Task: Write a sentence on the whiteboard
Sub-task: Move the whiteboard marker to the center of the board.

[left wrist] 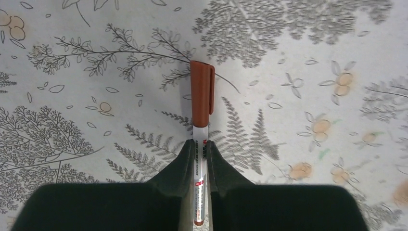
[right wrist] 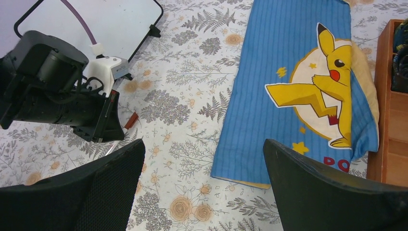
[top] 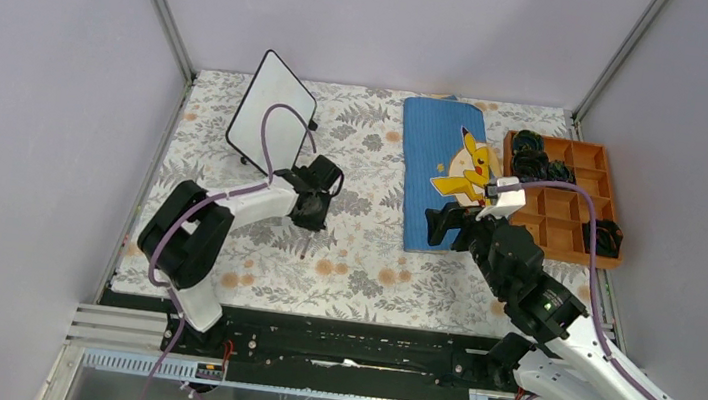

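While its two fingers (left wrist: 185,161) press together on the white barrel of a marker (left wrist: 200,126), the left gripper (left wrist: 199,144) hangs nose-down above the floral surface (left wrist: 96,96). The marker's red-brown cap (left wrist: 201,86) is on and juts past the fingertips toward the print. Whether the cap touches the surface cannot be told. From the top camera, the whiteboard (top: 269,115) stands beyond this gripper and a little to its left, apart from it. It is propped at a tilt on its small black feet, and its face shows plain white, with the arm's purple cable (top: 283,122) looping across in front of it. To the right, well apart, the right gripper (right wrist: 203,144) has its dark fingers (right wrist: 106,192) spread wide and nothing between them. It hovers over the near edge of a blue cloth (right wrist: 288,57) printed with a yellow cartoon figure (right wrist: 327,82). Beyond that cloth, on the right gripper's outer side, sits a wooden tray (top: 571,200) of compartments, and several of them hold dark items too small to make out.
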Robot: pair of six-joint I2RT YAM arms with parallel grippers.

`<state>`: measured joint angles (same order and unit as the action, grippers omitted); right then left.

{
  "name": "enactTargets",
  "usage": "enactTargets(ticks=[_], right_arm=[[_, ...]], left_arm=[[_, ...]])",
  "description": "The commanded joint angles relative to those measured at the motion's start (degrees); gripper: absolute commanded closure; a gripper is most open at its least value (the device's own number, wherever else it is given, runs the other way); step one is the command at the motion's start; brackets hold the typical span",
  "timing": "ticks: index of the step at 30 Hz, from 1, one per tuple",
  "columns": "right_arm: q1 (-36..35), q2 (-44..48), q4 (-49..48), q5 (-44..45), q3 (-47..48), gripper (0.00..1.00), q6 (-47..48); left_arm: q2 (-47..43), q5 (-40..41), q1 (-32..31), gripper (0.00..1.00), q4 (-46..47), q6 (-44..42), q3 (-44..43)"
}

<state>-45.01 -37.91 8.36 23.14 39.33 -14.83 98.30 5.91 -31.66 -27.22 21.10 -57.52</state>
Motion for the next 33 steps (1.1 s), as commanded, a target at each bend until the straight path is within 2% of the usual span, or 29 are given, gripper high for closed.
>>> enactTargets(ticks=[1, 8, 19, 33], right_arm=[[-0.1, 0.8, -0.4, 1.5, 1.9, 0.0, 0.2], [-0.1, 1.2, -0.3, 1.9, 1.3, 0.0, -0.8], [-0.1, 3.5, 1.3, 4.2, 0.8, 0.0, -0.7], [-0.1, 3.1, 1.6, 4.0, 0.7, 0.0, -1.3]], left_arm=[[-4.9, -2.2, -1.2, 1.0, -1.1, 2.1, -4.6], [-3.7, -2.3, -3.5, 1.0, -0.1, 7.7, -13.6], [10.5, 1.5, -8.7, 1.0, 1.6, 18.8, -23.3], [19.3, 6.1, -10.8, 1.0, -0.3, 22.5, -28.7]])
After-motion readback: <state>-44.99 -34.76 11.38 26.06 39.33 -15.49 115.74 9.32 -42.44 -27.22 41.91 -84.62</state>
